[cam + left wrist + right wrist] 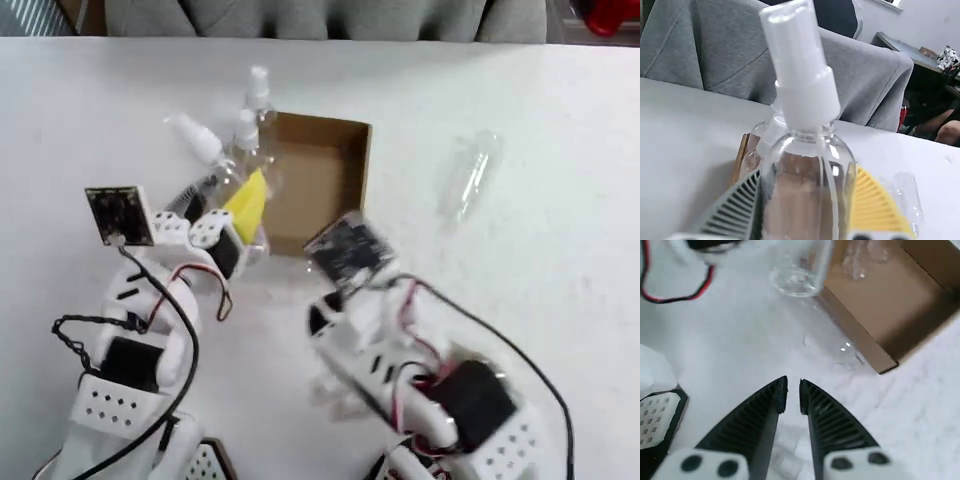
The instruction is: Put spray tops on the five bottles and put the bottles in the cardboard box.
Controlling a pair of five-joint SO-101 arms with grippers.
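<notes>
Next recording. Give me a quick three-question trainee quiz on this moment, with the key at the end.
1. True or false: the left end effector grips a bottle that has a spray top on.
2. Fill in: the right end effector holds ____.
3. Where does the topless bottle lie? A) in the right end effector; B) on the table, outside the cardboard box; C) inside the box.
Key: 1 true; 2 nothing; 3 B.

Clear glossy plastic bottle [805, 180] w/ matt white plastic spray top [800, 75]; matt brown cardboard box [320, 185].
</notes>
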